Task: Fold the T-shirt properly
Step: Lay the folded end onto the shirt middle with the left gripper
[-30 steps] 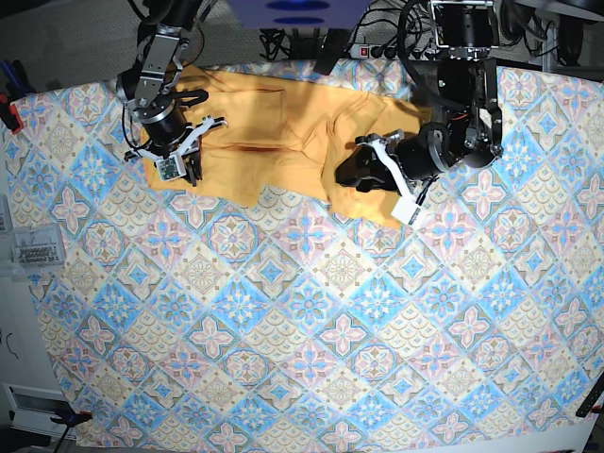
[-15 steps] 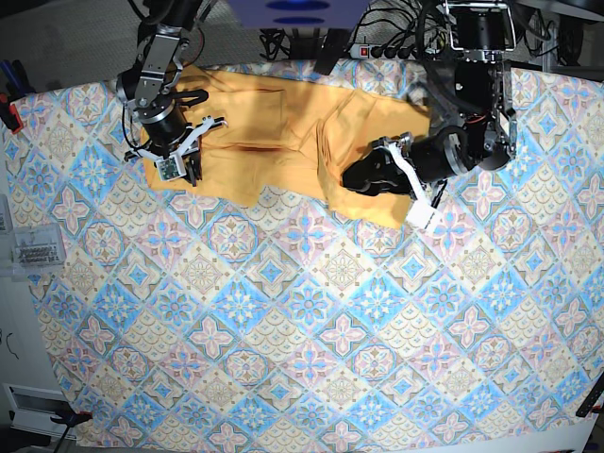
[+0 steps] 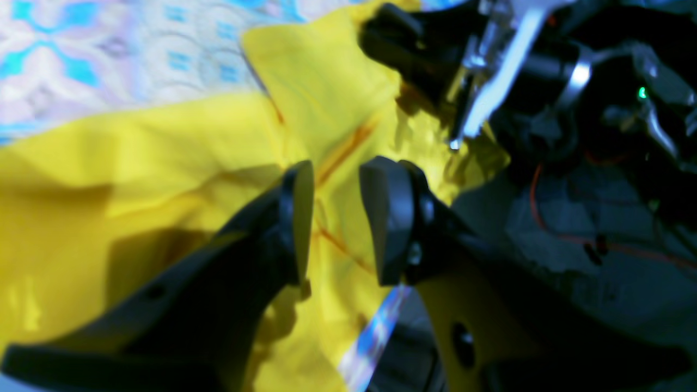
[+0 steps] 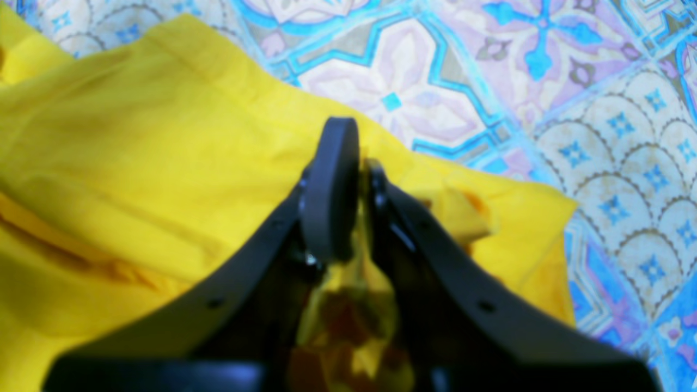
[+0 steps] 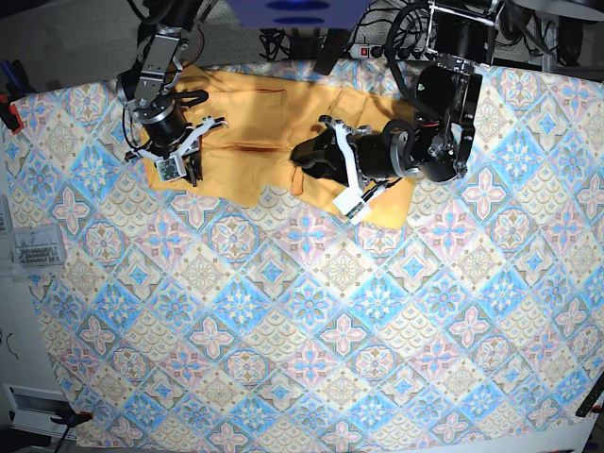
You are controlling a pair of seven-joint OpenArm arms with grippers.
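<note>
My right claw (image 4: 354, 179) pinches the T-shirt (image 4: 136, 163) edge to anchor it, while my left claw (image 3: 337, 218), half spread, hovers over its middle.

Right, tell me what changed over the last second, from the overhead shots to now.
The left gripper swept across the plain yellow-orange T-shirt toward the right gripper's side, dragging that side of the fabric inward, so less of the blue-and-pink tile-patterned cloth shows between the grippers. Its jaws stand slightly apart over a fold. The right gripper stayed put, jaws shut on the shirt's edge.
</note>
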